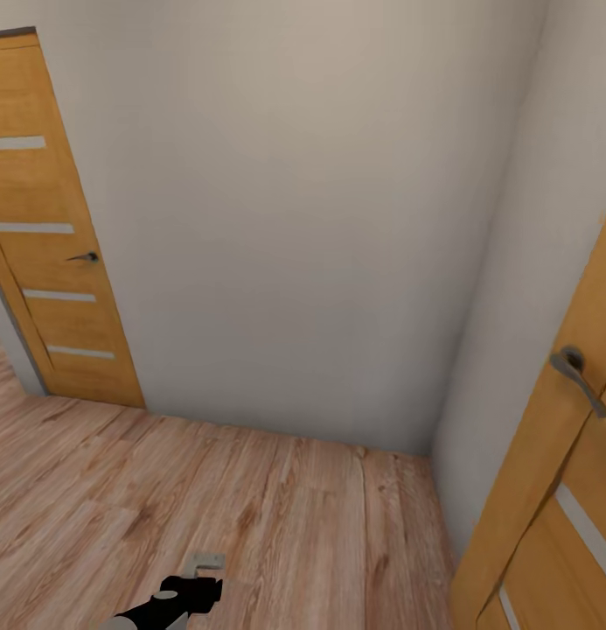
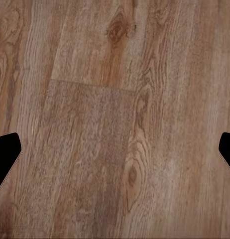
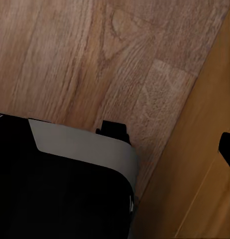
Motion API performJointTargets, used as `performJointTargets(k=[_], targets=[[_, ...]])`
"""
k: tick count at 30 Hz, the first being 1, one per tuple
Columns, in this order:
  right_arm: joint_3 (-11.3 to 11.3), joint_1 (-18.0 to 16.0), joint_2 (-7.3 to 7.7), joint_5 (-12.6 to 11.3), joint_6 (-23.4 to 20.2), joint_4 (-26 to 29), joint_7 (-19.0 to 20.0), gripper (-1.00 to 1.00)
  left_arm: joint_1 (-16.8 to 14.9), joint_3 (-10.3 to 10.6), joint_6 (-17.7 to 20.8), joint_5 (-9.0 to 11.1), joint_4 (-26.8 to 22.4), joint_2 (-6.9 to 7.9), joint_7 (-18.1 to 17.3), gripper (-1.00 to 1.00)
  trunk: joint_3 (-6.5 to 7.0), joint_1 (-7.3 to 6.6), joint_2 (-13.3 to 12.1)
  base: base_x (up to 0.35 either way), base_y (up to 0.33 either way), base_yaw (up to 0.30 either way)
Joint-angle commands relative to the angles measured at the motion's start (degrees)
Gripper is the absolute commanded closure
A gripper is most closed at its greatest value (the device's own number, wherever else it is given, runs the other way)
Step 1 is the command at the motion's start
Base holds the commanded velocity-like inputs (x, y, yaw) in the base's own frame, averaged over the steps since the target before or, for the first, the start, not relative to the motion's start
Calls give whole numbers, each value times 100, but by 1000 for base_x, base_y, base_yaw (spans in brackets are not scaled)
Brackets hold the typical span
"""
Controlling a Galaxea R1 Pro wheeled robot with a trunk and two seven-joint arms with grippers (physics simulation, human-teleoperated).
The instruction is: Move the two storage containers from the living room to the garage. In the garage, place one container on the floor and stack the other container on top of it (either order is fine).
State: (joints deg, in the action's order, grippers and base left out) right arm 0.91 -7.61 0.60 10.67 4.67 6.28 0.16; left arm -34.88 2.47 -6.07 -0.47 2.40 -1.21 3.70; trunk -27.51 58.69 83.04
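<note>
Transit is what is seen here: a corner of plain pale wall [image 1: 311, 219] is faced in the head view, with light wood-plank floor [image 1: 250, 516] running up to it. A wooden door with pale inset strips [image 1: 53, 254] and a dark lever handle [image 1: 84, 256] stands at the view's left, and a second wooden door [image 1: 556, 490], with a grey lever handle [image 1: 578, 376], is set close by on the right.

The left gripper [image 1: 198, 586] is carried low near the lower edge of the head view, above the planks. In the left wrist view its two dark fingertips [image 2: 5, 154] are seen at opposite edges with bare planks between them, so the fingers are spread wide and nothing is pinched; the arm is judged to be tucked out of the way for driving.

In the right wrist view a dark fingertip [image 3: 228, 149] is seen against the door panel [image 3: 199, 164], beside the robot's black and grey body [image 3: 70, 174]. Whether the right fingers are spread or pressed together cannot be told.

The two storage containers are not in sight, so their whereabouts, heading and long axis cannot be told. Since plank flooring lies underfoot rather than concrete, the garage is judged not yet reached, and a passage through one of the doors is probably called for next
</note>
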Motion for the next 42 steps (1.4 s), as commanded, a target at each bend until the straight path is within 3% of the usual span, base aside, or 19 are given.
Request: performJointTargets(k=[1,7,42], targets=[[6,-4,1,32,16,-4,2,-100,-10,25,-43,-6,25,-2,26,-100,-6,3,3,340,0,0],[6,-4,1,32,16,-9,2,-100,-10,25,-43,-7,24,-3,26,-100,-6,3,3,339,0,50],[6,-4,-6,32,16,-8,2,-100,-10,25,-43,-8,30,-11,26,-100,-6,3,3,287,0,280]])
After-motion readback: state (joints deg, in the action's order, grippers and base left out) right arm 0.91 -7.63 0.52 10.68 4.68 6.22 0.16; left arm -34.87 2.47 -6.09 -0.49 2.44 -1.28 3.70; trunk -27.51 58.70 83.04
